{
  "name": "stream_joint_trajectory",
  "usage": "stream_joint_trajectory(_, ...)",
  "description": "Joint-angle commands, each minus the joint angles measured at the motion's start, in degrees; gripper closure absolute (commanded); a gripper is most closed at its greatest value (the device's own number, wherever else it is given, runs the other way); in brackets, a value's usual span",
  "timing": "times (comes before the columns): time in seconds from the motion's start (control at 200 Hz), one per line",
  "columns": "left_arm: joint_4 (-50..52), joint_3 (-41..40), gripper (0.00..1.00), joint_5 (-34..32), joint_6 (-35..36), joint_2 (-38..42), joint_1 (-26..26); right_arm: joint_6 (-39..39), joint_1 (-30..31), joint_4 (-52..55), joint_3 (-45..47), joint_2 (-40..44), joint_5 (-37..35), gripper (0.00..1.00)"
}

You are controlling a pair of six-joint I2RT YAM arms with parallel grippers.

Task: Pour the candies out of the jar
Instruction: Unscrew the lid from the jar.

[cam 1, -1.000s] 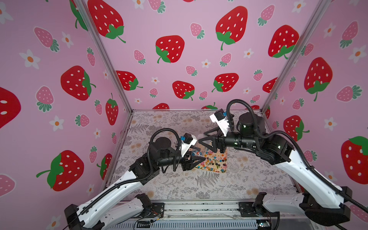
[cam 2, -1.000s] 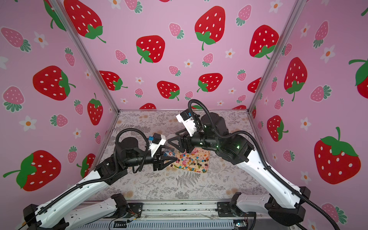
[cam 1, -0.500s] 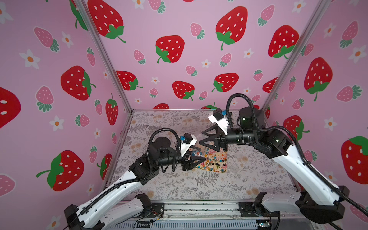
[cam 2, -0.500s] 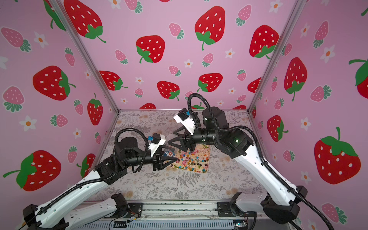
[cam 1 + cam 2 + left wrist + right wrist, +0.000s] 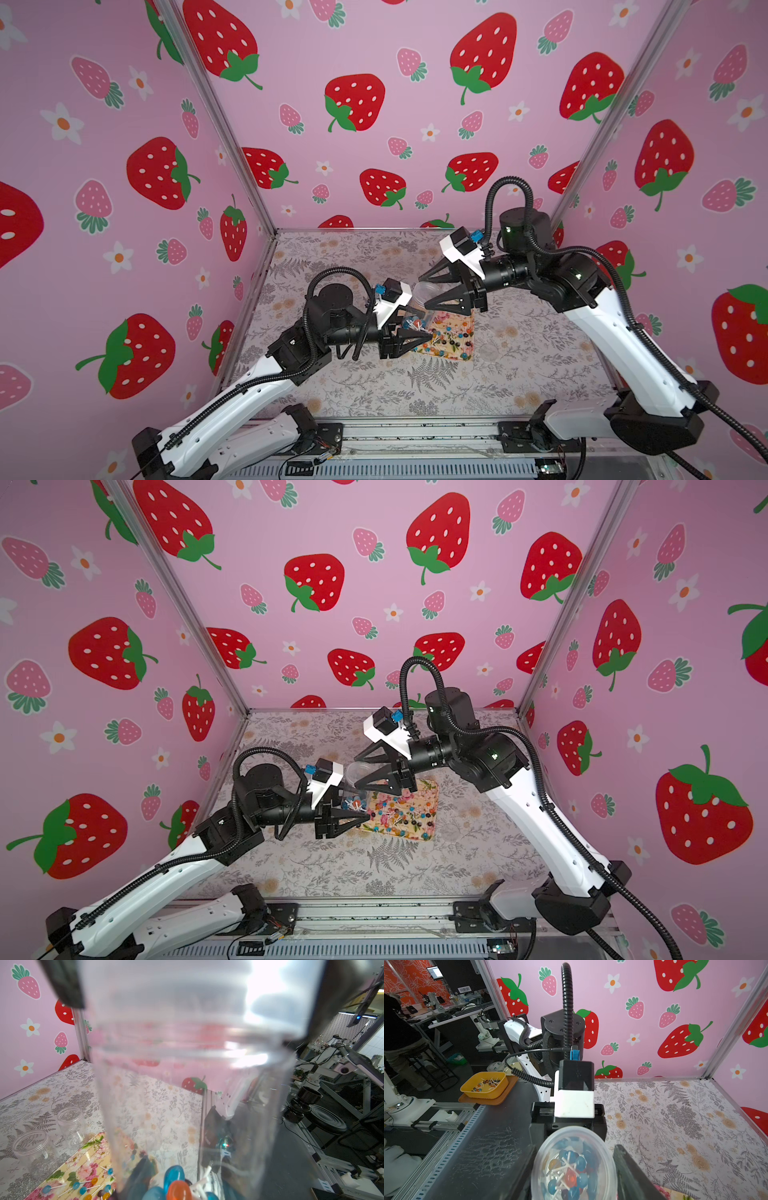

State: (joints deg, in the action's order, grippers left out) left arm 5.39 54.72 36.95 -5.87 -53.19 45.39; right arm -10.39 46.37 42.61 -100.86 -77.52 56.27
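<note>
Since a second ago the right arm's elbow has lifted, while the right gripper point(image 5: 423, 293) stays at the top of the jar point(image 5: 419, 302); the left arm has scarcely shifted. In the left wrist view the jar fills most of the picture as a blurred clear wall, and the right gripper's fingers point(image 5: 64, 982) are only dark smears at its edges. The right wrist view looks onto the jar's round rim, and whether a clear lid covers the mouth cannot be told.

The left gripper point(image 5: 417, 322) is clamped on the jar's lower part and holds it tilted over the end of the tray point(image 5: 432, 789) nearest the left arm. The right gripper's jaws stand partly apart on either side of the jar's top; whether they press on it cannot be told.

One jar is held, and two empty jars point(image 5: 71, 1126) stand on the desk point(image 5: 415, 386) just beside the single tray. Candies point(image 5: 571, 1176) lie heaped in the held jar's bottom, and more are scattered over the tray, too many to count.
</note>
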Motion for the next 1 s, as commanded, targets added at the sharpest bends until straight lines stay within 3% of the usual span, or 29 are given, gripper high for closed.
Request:
stream_joint_trajectory(0.0,0.1,0.9,0.48,0.0,-1.1,0.3,0.1,-2.5,-0.1,-3.4,0.3,1.5,3.7,0.38)
stream_joint_trajectory(0.155,-1.6,-0.7,0.48,-2.8,-1.6,1.3,0.1,1.9,-0.1,-5.0,1.8,2.7,2.1,0.19)
stream_joint_trajectory(0.335,-1.5,-1.4,0.48,-5.6,-1.1,2.0,0.1,11.3,0.0,-9.9,3.6,5.2,-1.1,0.09)
stream_joint_trajectory(0.5,-0.6,-1.9,0.48,-8.0,-0.3,2.5,0.1,24.7,0.4,-10.9,4.0,7.9,-19.1,0.11)
stream_joint_trajectory(0.68,0.6,-1.9,0.48,-9.0,0.6,1.9,0.1,31.3,2.7,-8.1,5.8,9.2,-30.3,0.15)
stream_joint_trajectory(0.996,1.1,-2.0,0.48,-9.3,0.9,1.4,0.1,32.0,8.1,-4.4,4.7,6.4,-38.0,0.13)
